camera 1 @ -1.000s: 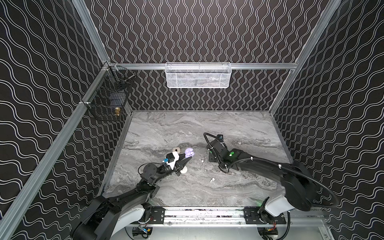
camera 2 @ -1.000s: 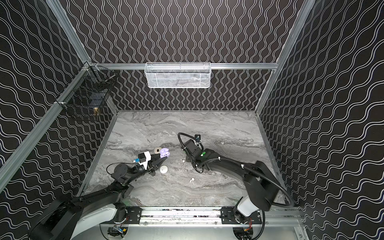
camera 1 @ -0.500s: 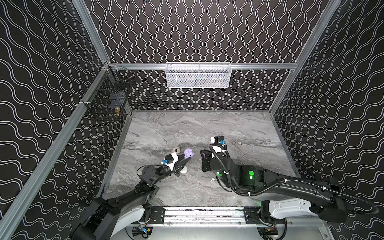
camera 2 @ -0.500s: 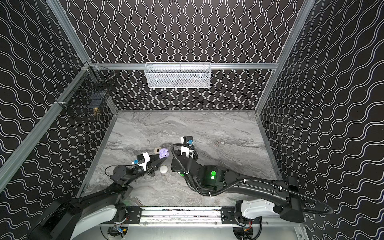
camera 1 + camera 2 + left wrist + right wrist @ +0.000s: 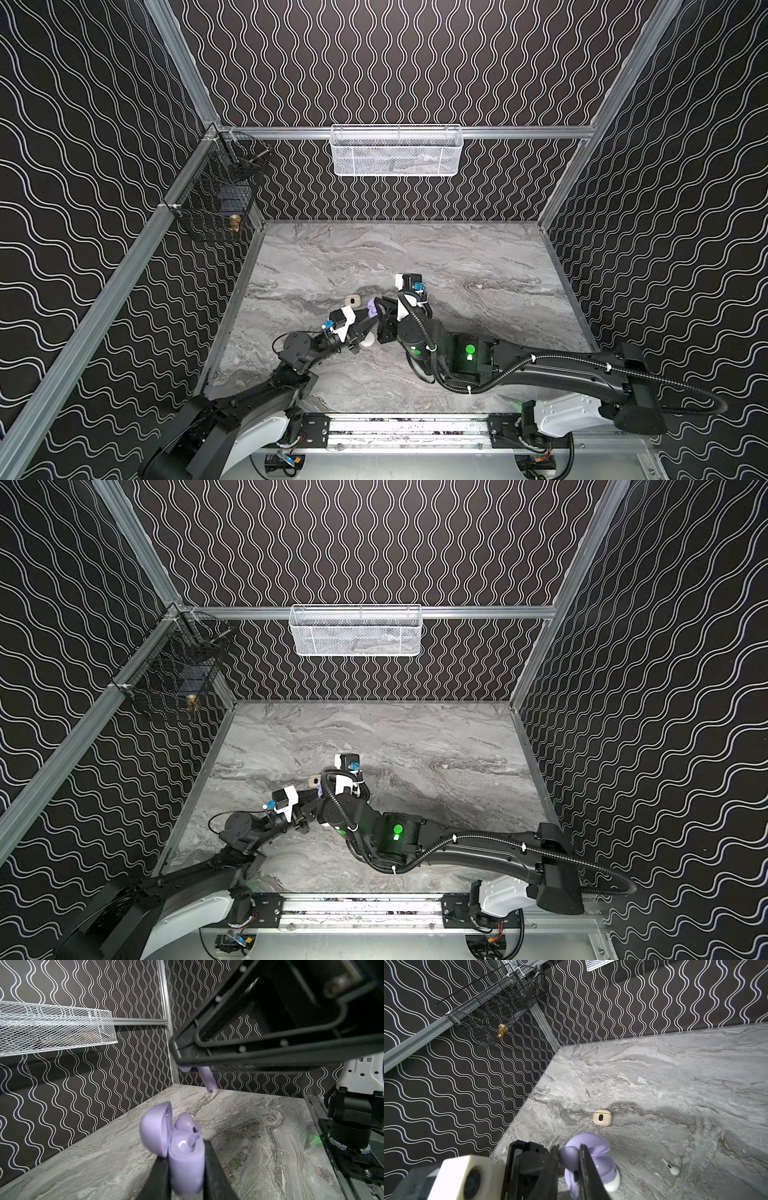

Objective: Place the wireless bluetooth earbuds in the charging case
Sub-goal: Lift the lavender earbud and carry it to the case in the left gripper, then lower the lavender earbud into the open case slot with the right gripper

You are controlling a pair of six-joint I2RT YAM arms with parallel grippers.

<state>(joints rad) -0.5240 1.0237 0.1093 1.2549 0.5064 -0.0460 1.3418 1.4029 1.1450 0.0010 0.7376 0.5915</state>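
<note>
Right gripper (image 5: 191, 1061) pinching lavender earbud (image 5: 207, 1079), stem steeply tilted below fingertips, tip pointing down, just above open lavender charging case (image 5: 185, 1167), left gripper (image 5: 186, 1157) clamping it.

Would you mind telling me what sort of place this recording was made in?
Most likely a robotics lab test cell: a left arm and right arm on a shared metal rail, aluminium-framed patterned walls, and a marble-look tabletop with a white wire basket hung behind.
</note>
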